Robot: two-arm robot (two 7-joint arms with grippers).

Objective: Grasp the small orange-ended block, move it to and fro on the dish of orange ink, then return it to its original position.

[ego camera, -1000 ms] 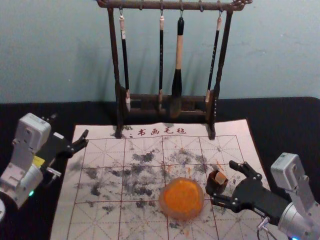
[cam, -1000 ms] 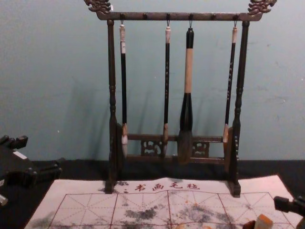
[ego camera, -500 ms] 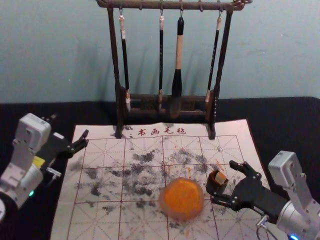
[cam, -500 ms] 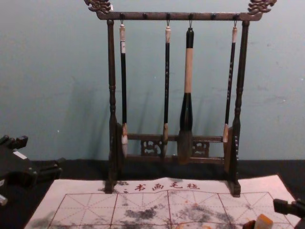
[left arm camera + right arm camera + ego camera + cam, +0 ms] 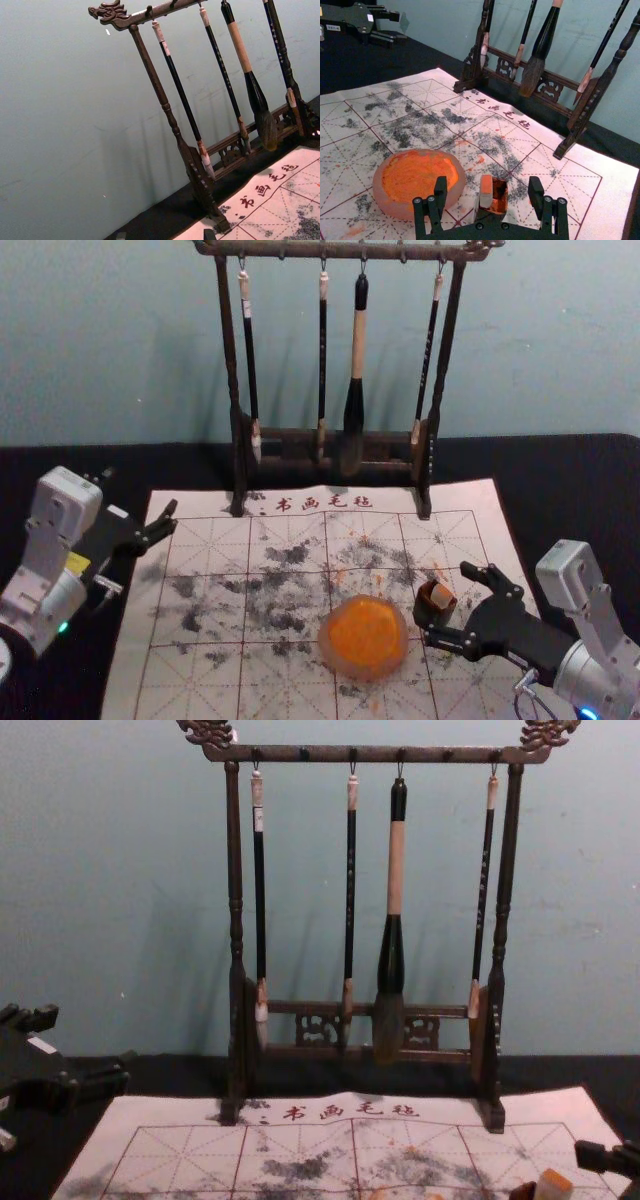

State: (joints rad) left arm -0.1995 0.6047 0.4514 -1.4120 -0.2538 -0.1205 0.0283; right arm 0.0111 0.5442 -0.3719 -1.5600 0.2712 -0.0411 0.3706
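Note:
My right gripper (image 5: pixel 449 604) is open around the small dark cup (image 5: pixel 431 614), one finger on the far side and one on the near side. The block (image 5: pixel 441 594) leans inside the cup. In the right wrist view, the block (image 5: pixel 486 185) shows its orange end at the cup's opening (image 5: pixel 500 196), between the spread fingers of my right gripper (image 5: pixel 488 186), with gaps on both sides. The round dish of orange ink (image 5: pixel 366 637) lies just left of the cup. My left gripper (image 5: pixel 140 492) stays parked open at the left; its fingertips edge into the left wrist view (image 5: pixel 165 235).
A dark wooden rack (image 5: pixel 330 436) with hanging brushes (image 5: pixel 355 390) stands behind the ink-stained white mat (image 5: pixel 200 680). The black table cloth (image 5: pixel 590 480) borders the mat, and a wall rises behind.
The right arm's wrist has shifted very slightly away from the robot and to the left. The block, cup, dish and left gripper hold their places.

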